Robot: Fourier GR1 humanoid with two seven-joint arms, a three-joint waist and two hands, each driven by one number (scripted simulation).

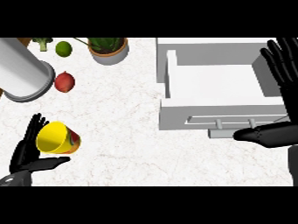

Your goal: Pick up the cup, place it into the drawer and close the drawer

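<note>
two black hands are coming in from the lower edge of the head view. the left hand point(26, 151) is sitting at the lower left, its fingers point(33, 127) rising behind a round yellow cup point(56, 138) with a red patch on its side, and its thumb point(50, 162) lying just beneath it; the hand is open beside the cup, not yet holding it. the cup is lying tilted, its mouth facing up and to the left, on the white marbled counter top point(125, 135) and well apart from the drawer.

the right hand point(297, 105) is standing at the right edge, fingers straight and spread upward, thumb pointing left, holding nothing. it is overlapping the right side of the open white drawer point(216, 83), and its thumb is showing just beside the grey bar handle point(238, 122) on the drawer's front.

farther out, along the upper left, a large grey-white cylinder point(15, 70) is leaning across the counter's corner, with a red round fruit point(64, 82) beside it. a green lime point(63, 48), a small broccoli floret point(43, 43) and a potted green plant point(109, 49) are sitting near the far edge.
</note>
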